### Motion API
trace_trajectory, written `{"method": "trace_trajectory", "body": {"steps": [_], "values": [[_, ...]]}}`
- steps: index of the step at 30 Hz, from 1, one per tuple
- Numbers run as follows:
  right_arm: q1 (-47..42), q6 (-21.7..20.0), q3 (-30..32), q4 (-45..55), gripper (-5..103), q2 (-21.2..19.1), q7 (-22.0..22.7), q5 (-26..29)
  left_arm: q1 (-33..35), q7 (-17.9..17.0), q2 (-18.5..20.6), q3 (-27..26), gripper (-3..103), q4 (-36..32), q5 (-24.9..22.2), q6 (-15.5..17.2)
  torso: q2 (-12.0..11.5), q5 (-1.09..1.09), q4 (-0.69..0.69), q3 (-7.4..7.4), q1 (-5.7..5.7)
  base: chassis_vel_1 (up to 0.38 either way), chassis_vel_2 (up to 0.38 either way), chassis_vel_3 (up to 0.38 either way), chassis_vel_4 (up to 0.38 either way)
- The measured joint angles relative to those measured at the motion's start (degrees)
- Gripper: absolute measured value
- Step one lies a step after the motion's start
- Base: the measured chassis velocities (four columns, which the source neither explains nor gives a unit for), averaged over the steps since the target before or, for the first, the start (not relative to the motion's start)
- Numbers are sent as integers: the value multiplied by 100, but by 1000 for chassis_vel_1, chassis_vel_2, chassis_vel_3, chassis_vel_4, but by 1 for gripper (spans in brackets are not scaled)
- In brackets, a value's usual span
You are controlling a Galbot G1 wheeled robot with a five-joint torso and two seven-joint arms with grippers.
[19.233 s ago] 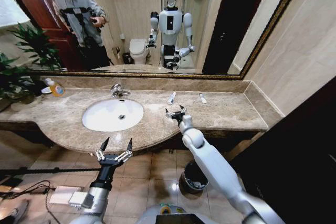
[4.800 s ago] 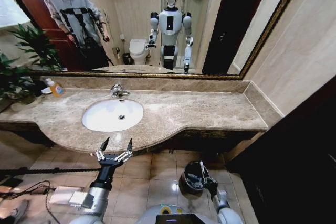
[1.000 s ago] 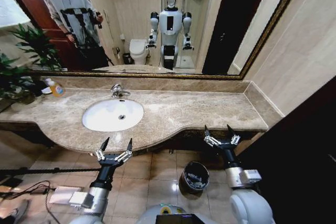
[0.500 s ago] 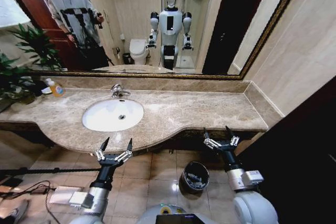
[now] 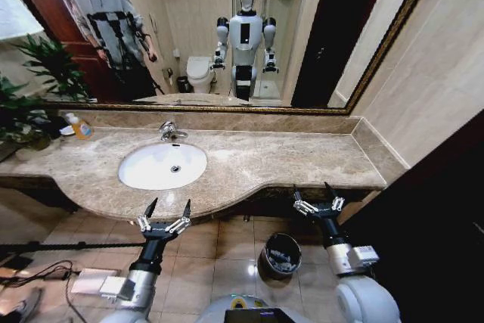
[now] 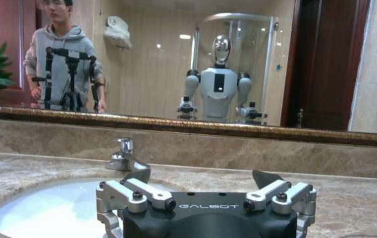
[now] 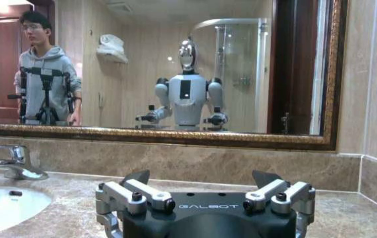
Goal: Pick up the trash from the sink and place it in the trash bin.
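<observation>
The beige marble worktop (image 5: 302, 158) runs under the mirror (image 5: 227, 28), with the sink (image 5: 162, 165) set toward its left end and the chrome faucet (image 5: 169, 131) at the basin's back edge. Basin and worktop surface carry no white tubes or dark green piece that can be made out; a yellow-orange soap bottle (image 5: 79, 126) stands at the far left back edge. The trash bin (image 5: 281, 254) sits on the tiled floor below the worktop's front edge, right of the sink; pale items lie inside it, too small to identify, judged to be the trash. Left gripper (image 5: 165, 215) hovers just off the front edge below the sink, fingers spread wide and holding nothing; the left wrist view confirms this, left gripper (image 6: 202, 178) facing the faucet. Right gripper (image 5: 316, 199) hovers off the front edge toward the right end, above and just right of the bin, likewise spread and empty, right gripper (image 7: 201, 178). Judgement: the task looks complete or nearly so. Handling note: such tubes would be light, smooth and prone to rolling on marble; best pinched across the middle of the body.
</observation>
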Motion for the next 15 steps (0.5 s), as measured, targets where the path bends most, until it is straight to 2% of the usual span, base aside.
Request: {"method": "trace_trajectory", "body": {"steps": [15], "values": [[3,6,-2,-6,100,0,1,1,0,0,0,0,100,0,0,0,0,0,0,0,0,0,0,0,0]]}}
